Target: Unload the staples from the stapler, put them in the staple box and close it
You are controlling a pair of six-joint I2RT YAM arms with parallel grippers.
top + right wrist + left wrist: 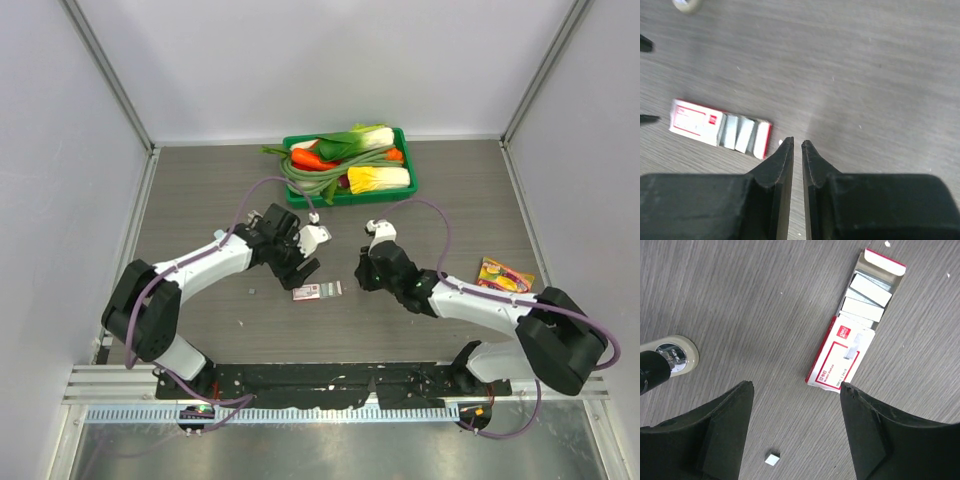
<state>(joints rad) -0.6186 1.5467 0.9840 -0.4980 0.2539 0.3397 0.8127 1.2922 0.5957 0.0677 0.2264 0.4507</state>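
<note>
L gripper: wide open, holds nothing; its two black fingers stand well apart above the table.
R gripper: almost closed, just a thin slit btw the tips. Nothing seen in the slit, though a staple there would be too small to tell.
Staples: one tiny grey bit lies loose on the table, seen btw the L fingers, touching neither. In top view it sits left of the box, apart from it.
Speck: small pale speck on the table just beside the R tips, off the box's open end; can't tell what it is.
Staple box: white w/ red trim, flat on the table, flap open. It lies ahead of the L gripper toward its right finger. In top view it is btw the two grippers.
Refill strips: several grey strips in the open half of the box, lying skewed.
Stapler: only a pale rounded end w/ a shiny metal inset shows, at the left edge of L wrist view, well apart from the box.
In the way: a black part crosses the stapler's near side in L wrist view. In top view the L arm's wrist covers that spot, so it can't be seen there.
Tray: green, at the far edge of the table, behind both grippers.
Veg: fills the tray: cabbage, carrot, long green beans.
Snack packet: yellow-red, on the table beyond the R forearm, well apart from the box.
</note>
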